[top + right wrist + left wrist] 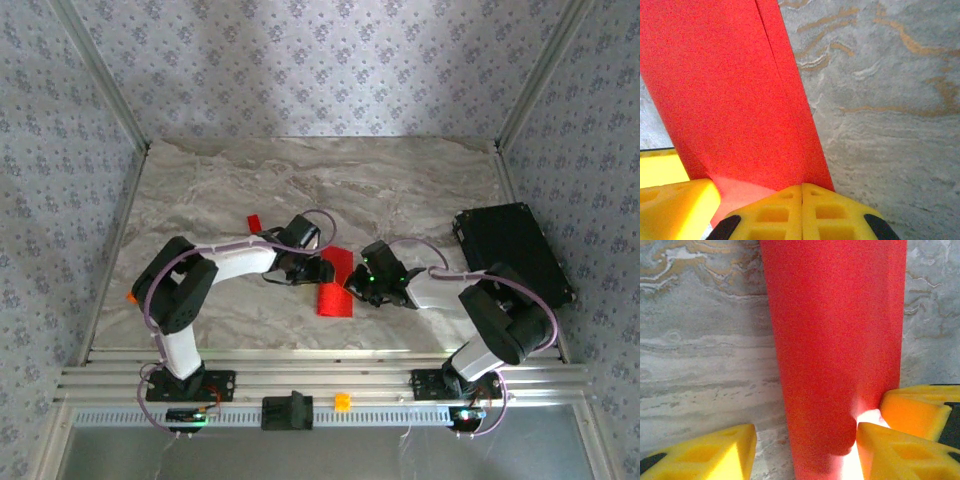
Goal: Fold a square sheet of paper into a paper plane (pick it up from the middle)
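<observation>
Folding seems about halfway: the square sheet of paper (335,298) lies in the middle of the table (220,190) as a long narrow red band with a crease line. The left gripper (802,447) stands with jaws apart over its middle, and the right gripper (802,200) is closed together on its edge. Next, I think, the left one must pinch one layer cleanly.

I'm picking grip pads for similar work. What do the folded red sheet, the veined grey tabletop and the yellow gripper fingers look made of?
Folded red sheet: thin matte paper, by its sharp crease. Veined grey tabletop: marble-look, low sheen; stone or printed laminate, unclear. Yellow gripper fingers: likely moulded plastic, given recessed pockets.
</observation>
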Controlling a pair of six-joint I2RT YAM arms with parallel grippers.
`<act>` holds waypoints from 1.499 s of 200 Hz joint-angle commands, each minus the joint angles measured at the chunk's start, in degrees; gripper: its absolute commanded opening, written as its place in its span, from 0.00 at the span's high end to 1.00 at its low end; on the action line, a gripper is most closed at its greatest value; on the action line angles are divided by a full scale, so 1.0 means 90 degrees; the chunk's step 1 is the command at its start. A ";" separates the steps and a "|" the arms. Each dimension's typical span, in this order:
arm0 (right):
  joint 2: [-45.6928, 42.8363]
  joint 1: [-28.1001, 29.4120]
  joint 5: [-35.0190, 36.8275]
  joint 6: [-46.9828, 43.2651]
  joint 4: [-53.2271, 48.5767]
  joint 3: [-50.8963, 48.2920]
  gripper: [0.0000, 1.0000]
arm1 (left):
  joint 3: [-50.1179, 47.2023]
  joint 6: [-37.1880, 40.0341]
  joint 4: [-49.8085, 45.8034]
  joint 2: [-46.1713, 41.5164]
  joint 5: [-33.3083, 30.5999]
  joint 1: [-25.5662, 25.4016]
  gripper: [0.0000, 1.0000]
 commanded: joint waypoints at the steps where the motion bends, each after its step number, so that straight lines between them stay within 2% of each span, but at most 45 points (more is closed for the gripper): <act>1: 0.0055 -0.0104 0.0098 -0.0077 -0.0273 -0.0190 0.91 | 0.0174 0.0114 -0.0111 0.0147 -0.0107 -0.0059 0.47; 31: -0.0119 -0.0253 -0.0184 -0.0452 -0.0046 -0.0094 0.85 | 0.0175 0.0094 -0.0273 0.0205 -0.0397 -0.0077 0.49; 47: -0.0463 -0.0322 -0.0274 -0.0862 -0.0046 -0.0019 0.76 | 0.0191 0.0087 -0.0338 0.0244 -0.0463 -0.0078 0.49; 66: -0.0935 -0.0373 0.0150 -0.1326 -0.1066 0.0217 0.67 | 0.0195 0.0055 -0.0356 0.0264 -0.0522 -0.0084 0.49; 88: -0.1343 -0.0651 0.0335 -0.1482 -0.1908 0.0175 0.67 | 0.0201 0.0040 -0.0370 0.0274 -0.0562 -0.0087 0.50; 127: -0.2196 -0.1385 0.0206 -0.1245 -0.1687 -0.0664 0.67 | 0.0263 0.0097 -0.0464 0.0333 -0.0596 -0.0083 0.50; 159: -0.2750 -0.1686 0.0224 -0.1287 -0.1846 -0.0928 0.67 | 0.0313 0.0158 -0.0540 0.0383 -0.0652 -0.0093 0.50; 235: -0.2871 -0.1742 0.0104 -0.1346 -0.1791 -0.1038 0.65 | 0.0600 0.0390 -0.0994 0.0650 -0.0789 -0.0119 0.49; 287: -0.2581 -0.1627 -0.0006 -0.1473 -0.1616 -0.0890 0.60 | 0.0640 0.0333 -0.1092 0.0726 -0.0825 -0.0121 0.48; 300: -0.2496 -0.1608 -0.0038 -0.1496 -0.1579 -0.0850 0.56 | 0.0643 0.0310 -0.1092 0.0733 -0.0862 -0.0128 0.48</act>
